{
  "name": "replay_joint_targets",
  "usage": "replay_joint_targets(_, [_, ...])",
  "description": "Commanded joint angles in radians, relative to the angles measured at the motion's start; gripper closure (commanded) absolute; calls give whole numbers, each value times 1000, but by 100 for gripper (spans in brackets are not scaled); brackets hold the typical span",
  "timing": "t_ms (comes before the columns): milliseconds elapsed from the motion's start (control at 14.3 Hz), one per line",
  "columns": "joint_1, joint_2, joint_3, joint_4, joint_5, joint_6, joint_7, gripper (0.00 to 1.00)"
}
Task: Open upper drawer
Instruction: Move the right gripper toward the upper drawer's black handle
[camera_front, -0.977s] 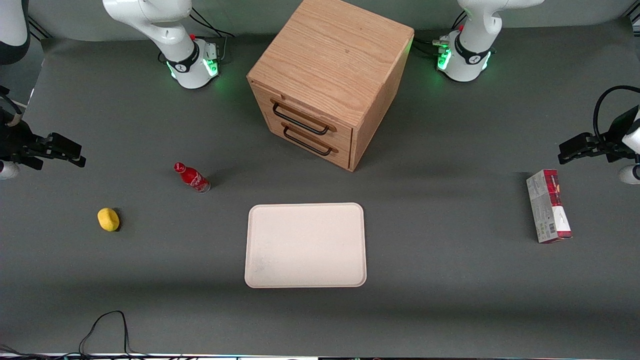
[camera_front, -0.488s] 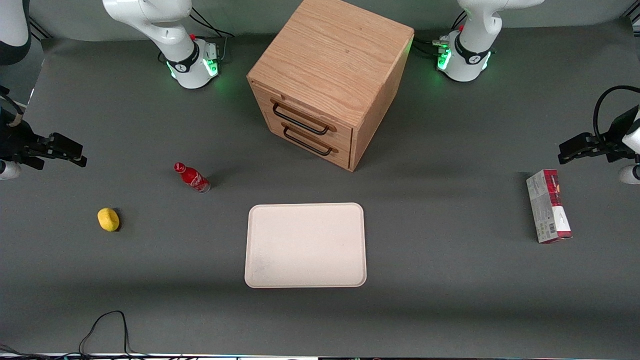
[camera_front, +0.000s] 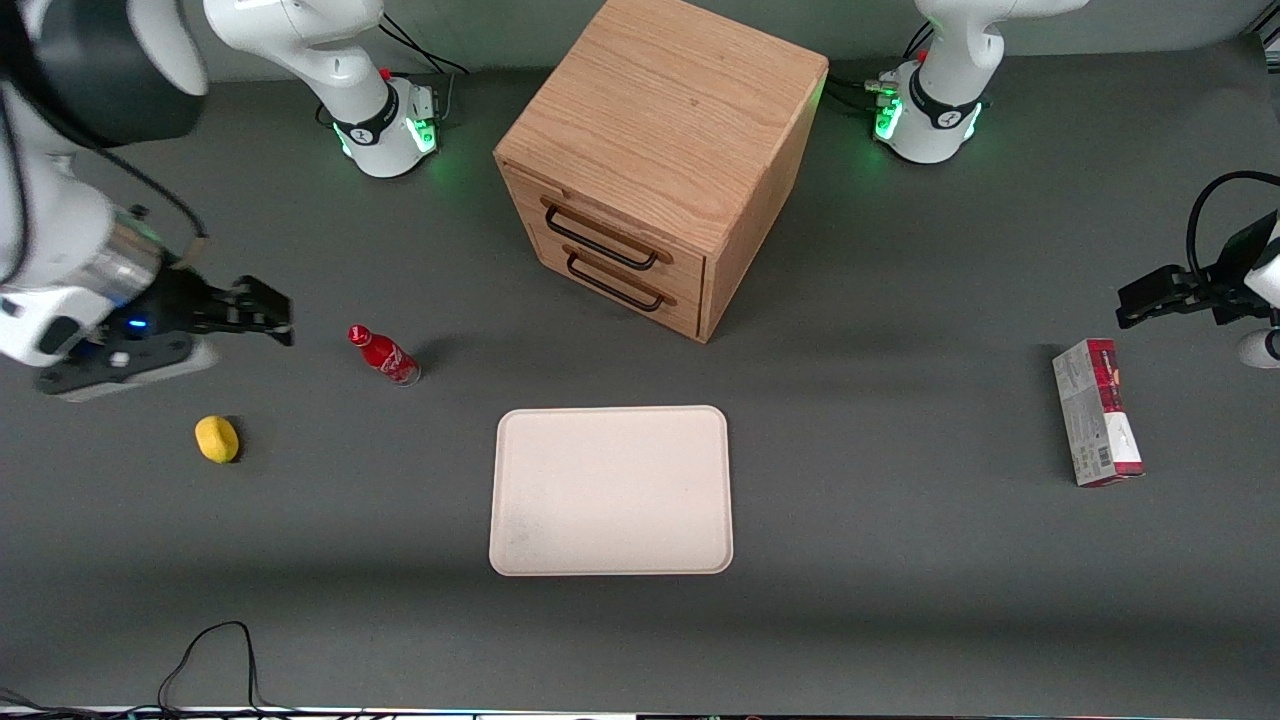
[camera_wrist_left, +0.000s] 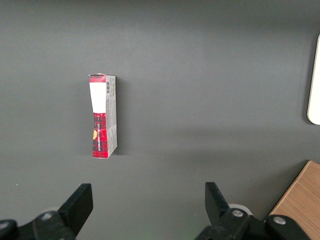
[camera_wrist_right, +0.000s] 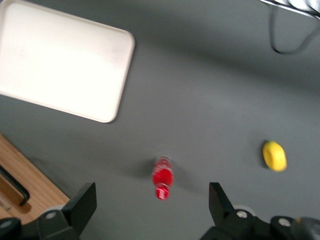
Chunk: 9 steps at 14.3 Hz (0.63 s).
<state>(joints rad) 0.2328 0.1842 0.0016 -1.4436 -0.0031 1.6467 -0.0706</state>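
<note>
The wooden cabinet (camera_front: 660, 130) stands at the middle of the table, farthest from the front camera. Its upper drawer (camera_front: 600, 228) is shut, and so is the lower drawer (camera_front: 618, 282) under it; each has a long black wire handle (camera_front: 598, 243). My right gripper (camera_front: 280, 318) hovers over the table toward the working arm's end, well apart from the cabinet and high above a red bottle (camera_front: 384, 355). Its fingers are open with nothing between them. In the right wrist view the gripper (camera_wrist_right: 151, 207) hangs above the bottle (camera_wrist_right: 162, 177), with a corner of the cabinet (camera_wrist_right: 30, 187) at the edge.
A pale tray (camera_front: 611, 490) lies nearer the front camera than the cabinet. A yellow fruit (camera_front: 216, 439) sits near the bottle. A red and grey box (camera_front: 1096, 412) lies toward the parked arm's end. A black cable (camera_front: 215, 650) loops at the front edge.
My right arm has swung in from the table's edge toward the middle; the gripper is now high above the red bottle. The drawers and the other objects have not moved.
</note>
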Motion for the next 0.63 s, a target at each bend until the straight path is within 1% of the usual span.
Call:
replay_joint_targets(0, [104,87,-8,95,9,-13,-12,0])
replay_joint_targets(279, [290,113,-8,95,8,-10,-12,0])
replay_joint_targets(558, [422,115,-8,85,8,-21,-37,0])
